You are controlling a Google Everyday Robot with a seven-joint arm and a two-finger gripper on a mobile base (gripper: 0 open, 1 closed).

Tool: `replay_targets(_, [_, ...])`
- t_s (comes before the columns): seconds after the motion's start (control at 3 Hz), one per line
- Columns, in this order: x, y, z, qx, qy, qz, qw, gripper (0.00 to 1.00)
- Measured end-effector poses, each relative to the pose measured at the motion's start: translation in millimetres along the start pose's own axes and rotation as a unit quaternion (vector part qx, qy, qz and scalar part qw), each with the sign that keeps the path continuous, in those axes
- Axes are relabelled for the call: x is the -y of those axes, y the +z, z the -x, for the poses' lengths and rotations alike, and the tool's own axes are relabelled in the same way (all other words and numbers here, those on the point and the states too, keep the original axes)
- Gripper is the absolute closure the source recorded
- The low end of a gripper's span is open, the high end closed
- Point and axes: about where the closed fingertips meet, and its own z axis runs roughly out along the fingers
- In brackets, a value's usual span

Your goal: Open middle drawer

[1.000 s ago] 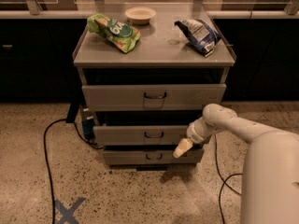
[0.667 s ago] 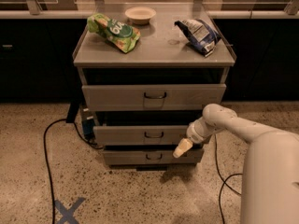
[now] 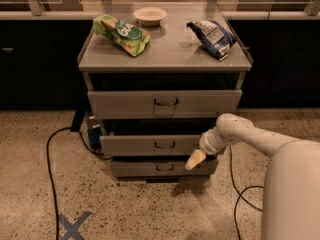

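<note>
speckled stone floor (image 3: 150, 209) spread under a grey drawer cabinet (image 3: 86, 80) set before dark low cupboards (image 3: 35, 64), whose details were lost in shadow. the robot's white body (image 3: 295, 194) was cut off by the right and bottom edges, and its arm (image 3: 250, 134) reached leftward to the cabinet. the jaws sat at the right end of the middle drawer (image 3: 145, 145), low against its front and overlapping the bottom drawer (image 3: 150, 168) below. only a pale, tapered tip showed, and i could not tell whether it was open or closed, or whether it had hold of anything.

the middle drawer stood drawn partly out, its small dark handle (image 3: 164, 145) at the centre of the front. the space above it was black, so its inside was hidden. the taller top drawer (image 3: 200, 104) also stood a little forward, its inside equally dark.

on the worktop (image 3: 170, 51) lay a green snack bag (image 3: 121, 34) at the left, a blue and white snack bag (image 3: 212, 36) at the right, and a shallow pale bowl (image 3: 150, 15) at the back. a black cable (image 3: 48, 154) curled over the floor at the left, near a blue tape cross (image 3: 72, 225).
</note>
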Motion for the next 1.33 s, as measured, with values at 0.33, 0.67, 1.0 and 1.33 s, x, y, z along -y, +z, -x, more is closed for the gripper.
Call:
replay_targets(0.33, [-14, 8, 8, 0.014, -0.055, -0.045, 0.9974, 0.00])
replay_targets(0.67, [-23, 21, 15, 0.016, -0.097, -0.087, 0.9914, 0.00])
replay_targets(1.0, [-16, 28, 27, 0.028, -0.117, -0.130, 0.9842, 0.00])
replay_targets(1.33, [-1, 40, 42, 0.041, -0.107, -0.146, 0.9827, 0.00])
